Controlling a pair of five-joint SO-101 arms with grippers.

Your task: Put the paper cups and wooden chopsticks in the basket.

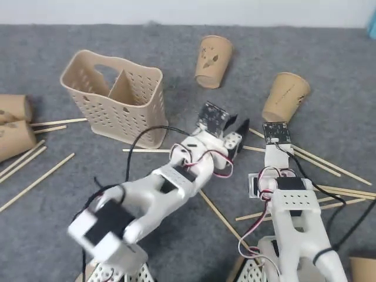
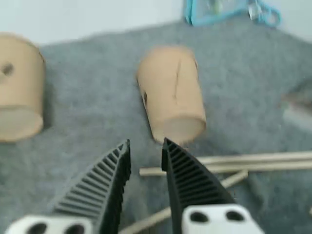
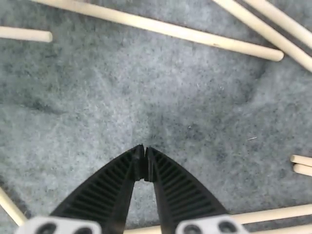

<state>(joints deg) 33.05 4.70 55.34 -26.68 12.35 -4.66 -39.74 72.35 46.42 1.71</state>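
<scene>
My left gripper is partly spread, with a narrow gap between the ribbed black fingers. Nothing sits between them or touches them. Just past the tips the nearest paper cup lies on its side with its base toward me. A pair of chopsticks crosses the grey mat between the tips and that cup. My right gripper is pressed together, tip against tip, pinching nothing over the mat.

The cups carry small dark marks, but I cannot read any of them.

Now the count, seen from above, with my left gripper as the centre and 12 o'clock pointing away from my bases. There is one basket, upright between 9 and 10 o'clock, with a divider making two compartments. There are four cups, all on their sides on the mat. The nearest is at 2 o'clock, the second cup is at 11, and the stacked-looking pair is far out at 9. A tan shape at 4 o'clock may be a fifth cup, but I cannot tell. I make out roughly a dozen chopsticks. Five lie at 8 to 9 o'clock, and most of the others fan out from 3 to 5. My arms cover some, so the number is not firm.
</scene>
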